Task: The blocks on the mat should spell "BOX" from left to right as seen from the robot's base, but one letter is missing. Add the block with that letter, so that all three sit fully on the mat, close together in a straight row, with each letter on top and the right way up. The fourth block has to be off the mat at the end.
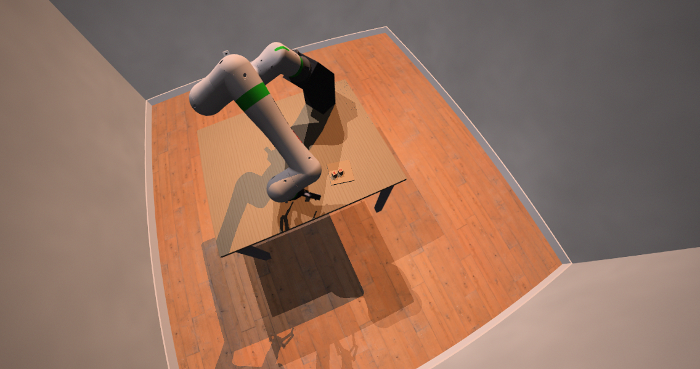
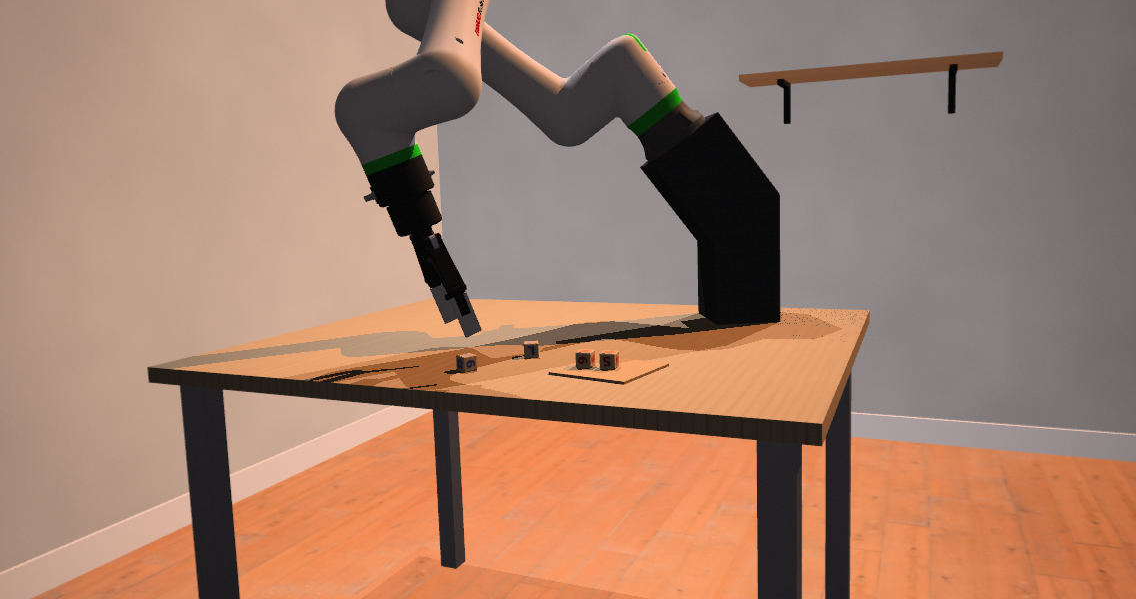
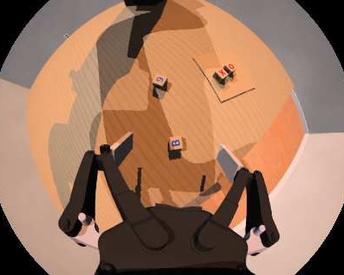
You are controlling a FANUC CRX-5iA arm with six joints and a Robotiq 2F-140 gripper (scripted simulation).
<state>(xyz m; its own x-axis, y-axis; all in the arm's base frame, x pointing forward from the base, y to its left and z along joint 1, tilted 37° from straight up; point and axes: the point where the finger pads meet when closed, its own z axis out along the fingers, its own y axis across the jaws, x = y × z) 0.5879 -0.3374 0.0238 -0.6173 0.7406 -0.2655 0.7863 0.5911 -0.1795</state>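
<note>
The fingers are spread wide and hold nothing. The B block (image 3: 175, 143) is seen between them, off the mat (image 3: 241, 88), on the desk (image 2: 715, 388). Blocks X (image 3: 220, 74) and O (image 3: 230, 68) are on the mat.

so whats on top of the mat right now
Two blocks with red letters sit side by side on the mat: an X block and an O block. The B block and a fourth block lie off it. Whatever is beneath the blocks is covered.
</note>
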